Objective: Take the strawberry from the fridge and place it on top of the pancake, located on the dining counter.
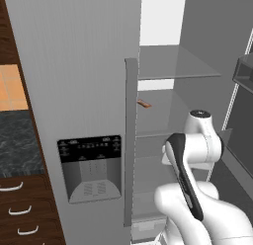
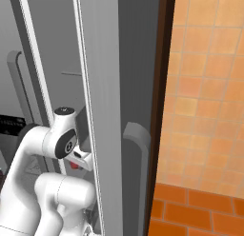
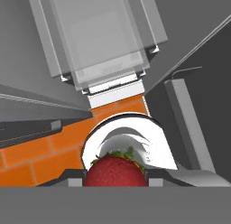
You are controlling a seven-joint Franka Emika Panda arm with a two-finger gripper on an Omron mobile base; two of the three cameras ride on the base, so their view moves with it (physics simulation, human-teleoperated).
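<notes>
While the fridge [image 1: 79,91] stands with one door open, the claw [image 3: 115,182] is clamped on the strawberry [image 3: 115,171], above orange brick floor [image 3: 40,155].

No text, label, brand or number can be read anywhere. The black dispenser panel [image 1: 89,149] on the fridge [image 1: 74,91] door carries rows of small pale marks, too blurred to make out as letters or signs.
</notes>
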